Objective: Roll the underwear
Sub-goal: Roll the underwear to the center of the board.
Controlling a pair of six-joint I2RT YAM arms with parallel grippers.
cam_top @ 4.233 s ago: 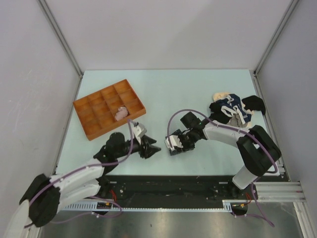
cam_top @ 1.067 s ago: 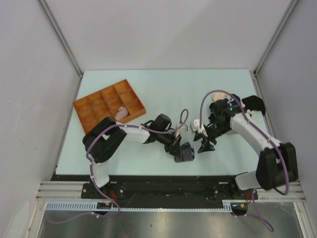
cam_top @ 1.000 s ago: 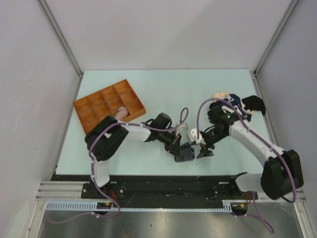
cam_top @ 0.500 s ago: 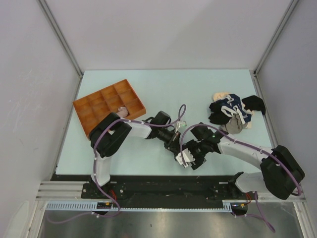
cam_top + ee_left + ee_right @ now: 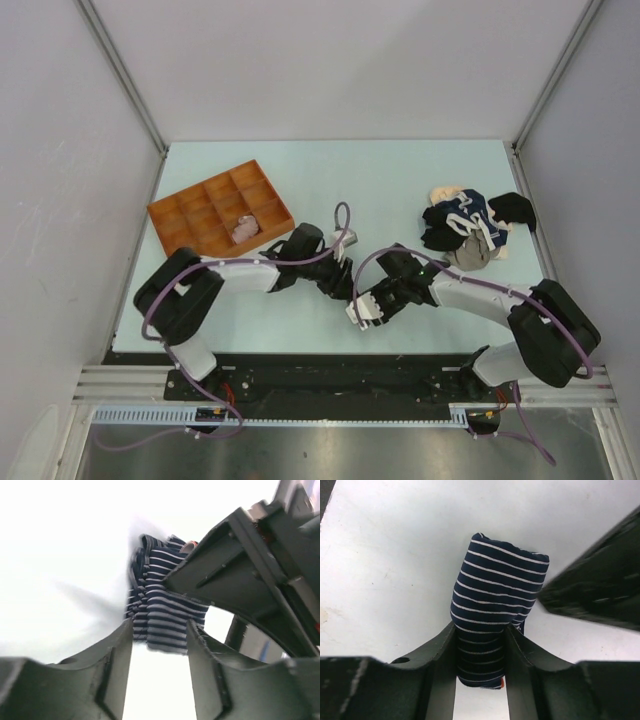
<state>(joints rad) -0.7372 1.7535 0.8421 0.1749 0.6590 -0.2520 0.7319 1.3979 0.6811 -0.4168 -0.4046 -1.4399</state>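
The navy white-striped underwear (image 5: 495, 585) is a tight roll on the table, and my right gripper (image 5: 481, 630) is shut on its near end. In the left wrist view the same roll (image 5: 160, 615) lies just past the tips of my left gripper (image 5: 160, 630), which stands open with nothing between its fingers. From above, both grippers meet at the table's front centre, left gripper (image 5: 342, 283) beside right gripper (image 5: 362, 305), and they hide the roll. A pale pink underwear (image 5: 243, 228) sits in one tray compartment. More underwear (image 5: 468, 228) lies heaped at the back right.
The orange compartmented tray (image 5: 190, 215) stands at the left, behind the left arm. White walls close the table on three sides. The right gripper's black finger (image 5: 240, 565) crosses the left wrist view over the roll.
The right gripper swung in from the right and closed on the striped roll. The left gripper, shut on the roll before, has opened and let it go.
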